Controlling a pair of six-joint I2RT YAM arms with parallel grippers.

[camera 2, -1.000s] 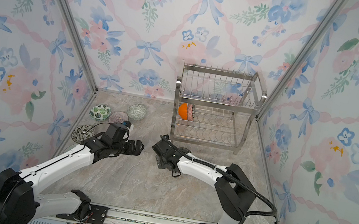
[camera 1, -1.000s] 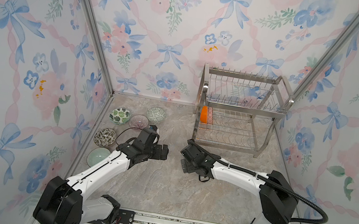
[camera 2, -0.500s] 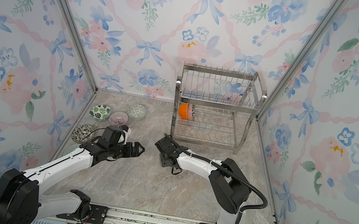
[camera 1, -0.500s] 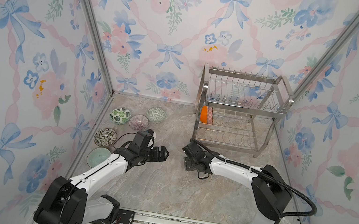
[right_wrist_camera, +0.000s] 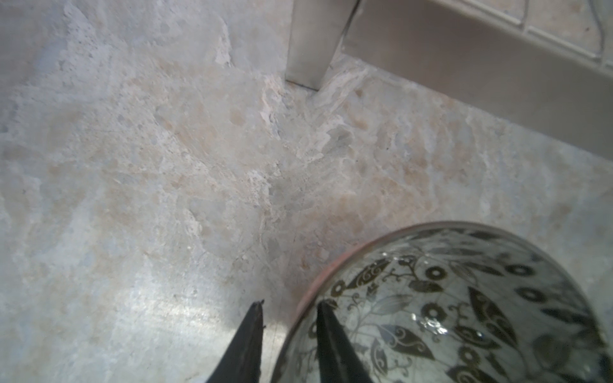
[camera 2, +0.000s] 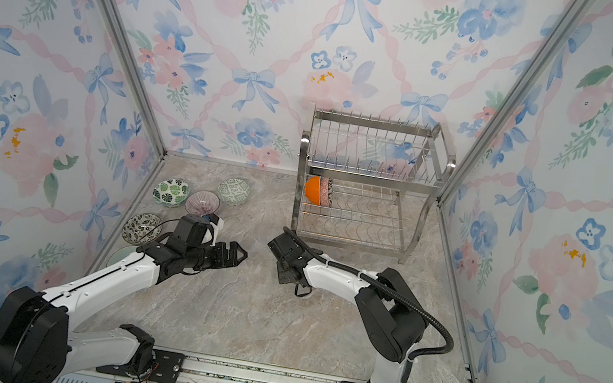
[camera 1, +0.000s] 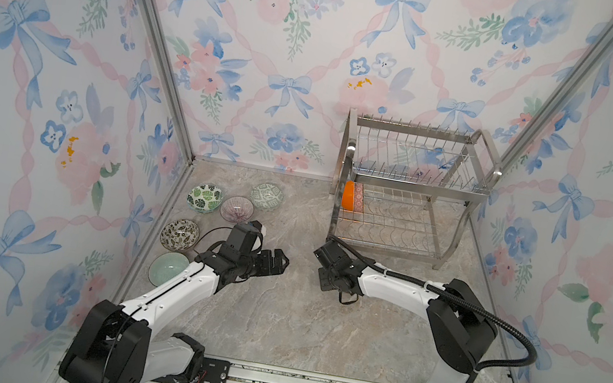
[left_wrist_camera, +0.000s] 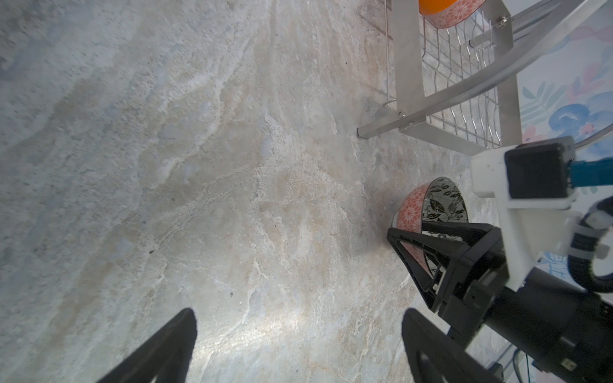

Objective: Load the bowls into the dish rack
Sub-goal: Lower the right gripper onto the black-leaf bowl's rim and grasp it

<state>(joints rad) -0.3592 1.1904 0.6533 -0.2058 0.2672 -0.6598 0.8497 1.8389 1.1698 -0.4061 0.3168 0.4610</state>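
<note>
**A:** What just changed?

**B:** The right tool (right_wrist_camera: 291,305) stood wide a second ago. Now it is closing on the rim of the dark-leaf bowl (right_wrist_camera: 447,308), one finger inside and one outside.

**A:** Where is that bowl?

**B:** It stands upright, down at the tabletop (camera 1: 274,322), just near of the near-left leg of the dish rack (camera 1: 412,180). The left tool (left_wrist_camera: 298,315) stays spread wide and holds nothing.

**A:** What does that mean for the task?

**B:** The grip looks nearly made. I'd judge the lift comes next, to the lower tier beside the orange bowl (camera 1: 348,201).

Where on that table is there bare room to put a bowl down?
Free: the marble tabletop's wide middle, from the front rail up to the gap between the left tool and right tool. The dish rack's upper tier looks empty. Crowded: five bowls along the left wall.
</note>
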